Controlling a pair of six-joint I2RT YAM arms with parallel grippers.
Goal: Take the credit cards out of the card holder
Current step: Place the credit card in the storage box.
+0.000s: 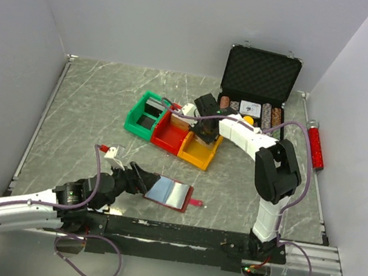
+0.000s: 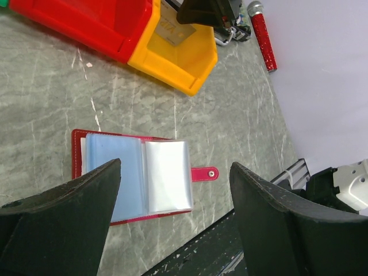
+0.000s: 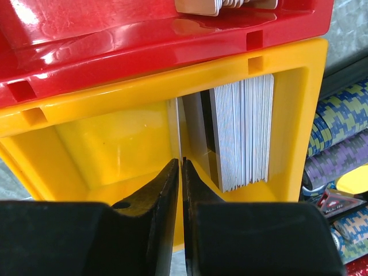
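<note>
The card holder [image 1: 169, 193] [image 2: 77, 152] lies open on the marble table near the front, its red strap tab [image 2: 205, 173] pointing right. Two glossy pale blue-grey plastic sleeve pages [image 2: 112, 172] lie side by side on it. My left gripper [image 1: 138, 178] [image 2: 175, 167] hovers over the holder's left side, open wide and holding nothing. My right gripper [image 1: 204, 134] [image 3: 181, 161] is down in the yellow bin [image 1: 198, 156] [image 3: 115, 138]. Its jaws stand a narrow slit apart, and a thin credit card [image 3: 179, 126] stands edge-on right at the tips.
A thick card deck [image 3: 244, 132] stands inside the yellow bin. A red bin [image 1: 170, 134] and a green bin [image 1: 145, 116] adjoin it on the left. Behind stands an open black chip case [image 1: 260, 76]. A red cylinder [image 1: 316, 145] lies at the right wall.
</note>
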